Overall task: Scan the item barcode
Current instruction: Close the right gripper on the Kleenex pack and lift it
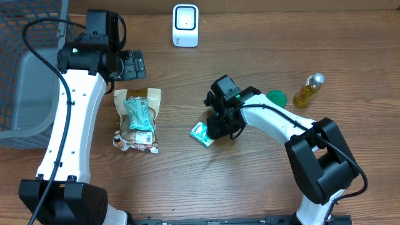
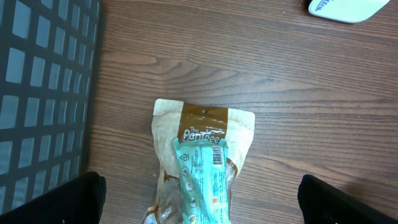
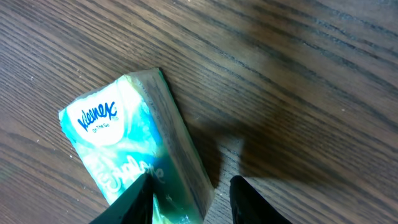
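The right gripper (image 3: 189, 200) stands over the wooden table (image 3: 298, 74) with its jaws partly open. Under and between them lies the near end of the Kleenex tissue pack (image 3: 118, 134), a teal and white packet flat on the wood. In the right wrist view, one finger (image 3: 134, 202) overlaps the packet's printed face. The other finger (image 3: 249, 199) stands clear of its side edge with bare table showing in the gap, so nothing is clamped. The rest of the packet runs away from the jaws at a slant (the brand name sits at the far end, face up). From overhead, the white scanner (image 1: 185, 25) stands well beyond these jaws at the far edge of the table. A green lid (image 1: 275, 98) and a yellow bottle (image 1: 309, 90) lie off to their outer side. The left gripper (image 2: 205, 205) has its jaws spread as wide as they go and holds nothing. In its wrist view, only the two dark fingertips (image 2: 84, 199) show, at the bottom corners. Between and just ahead of them lies a brown and cream snack pouch (image 2: 202, 127) with a teal packet (image 2: 202, 180) on top, a small barcode visible on the packet. A grey mesh basket (image 2: 43, 87) lies to one side of these jaws.
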